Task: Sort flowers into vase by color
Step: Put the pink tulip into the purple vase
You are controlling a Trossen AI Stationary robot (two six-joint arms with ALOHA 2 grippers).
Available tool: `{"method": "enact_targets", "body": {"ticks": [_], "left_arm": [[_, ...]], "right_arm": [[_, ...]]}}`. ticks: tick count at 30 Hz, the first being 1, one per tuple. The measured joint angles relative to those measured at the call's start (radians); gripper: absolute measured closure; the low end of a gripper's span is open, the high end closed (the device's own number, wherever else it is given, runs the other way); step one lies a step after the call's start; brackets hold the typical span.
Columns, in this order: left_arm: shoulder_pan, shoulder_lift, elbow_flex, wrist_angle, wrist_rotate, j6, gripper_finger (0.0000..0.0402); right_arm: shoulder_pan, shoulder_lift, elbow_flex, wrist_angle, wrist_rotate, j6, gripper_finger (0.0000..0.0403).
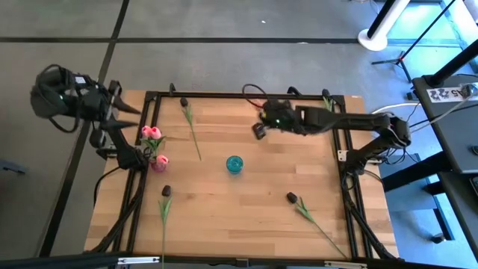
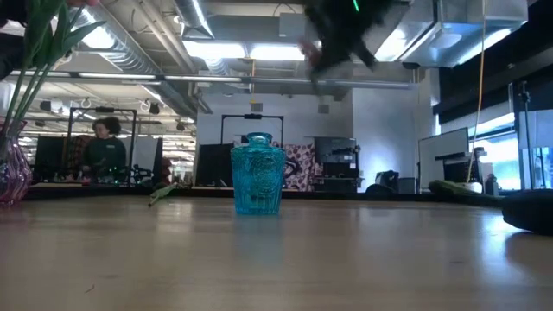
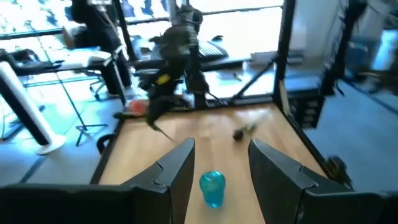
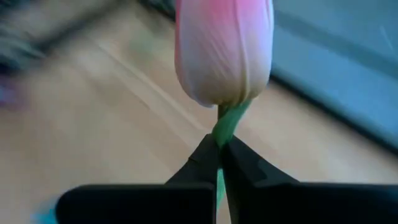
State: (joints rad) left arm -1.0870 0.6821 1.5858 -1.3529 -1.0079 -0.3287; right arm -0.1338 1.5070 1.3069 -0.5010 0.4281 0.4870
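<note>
My right gripper (image 4: 221, 149) is shut on a pink tulip, whose bud (image 4: 224, 50) fills its wrist view. It hovers over the table's far middle (image 1: 260, 131), high above the blue vase (image 1: 234, 164) (image 2: 257, 173). The pink vase (image 1: 159, 162) near the left edge holds pink tulips (image 1: 151, 134). Three dark tulips lie flat on the wood: one at the far side (image 1: 184, 102), one near left (image 1: 166, 191), one near right (image 1: 291, 198). My left gripper (image 3: 221, 146) is open, raised over the far left corner (image 1: 123, 112). My right gripper pinches the pink tulip's green stem (image 4: 227, 121) just under the bud, between the ends of its two fingers (image 4: 202, 162). The bud stands out beyond the fingertips. The flower is lifted clear of the table; more of the stem shows below the pinch, between the fingers.
Another flower lies at the table's far right edge (image 1: 326, 101). A black frame (image 1: 157, 97) borders the far and side edges. Bare wood lies between the two vases and along the near middle. A person (image 2: 104, 147) sits in the room beyond the table.
</note>
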Motion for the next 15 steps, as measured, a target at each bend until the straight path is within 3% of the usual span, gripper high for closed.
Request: {"method": "enact_targets", "body": {"ticks": [4,7,11,15], "left_arm": [[-0.009,-0.038,0.024,0.01,-0.043,0.003,0.0255],[-0.046,-0.057,0.024,0.035,-0.057,-0.001,0.0255],[-0.116,-0.057,0.009,0.106,-0.061,0.029,0.0255],[-0.16,-0.05,-0.021,0.185,-0.047,0.076,0.0255]], "right_arm": [[0.091,0.009,0.009,0.387,0.008,-0.195,0.0395],[0.117,0.021,0.011,0.627,-0.078,-0.291,0.0398],[0.117,0.041,0.024,0.759,-0.217,-0.313,0.0399],[0.138,0.072,0.1,0.765,-0.25,-0.366,0.0399]]}}
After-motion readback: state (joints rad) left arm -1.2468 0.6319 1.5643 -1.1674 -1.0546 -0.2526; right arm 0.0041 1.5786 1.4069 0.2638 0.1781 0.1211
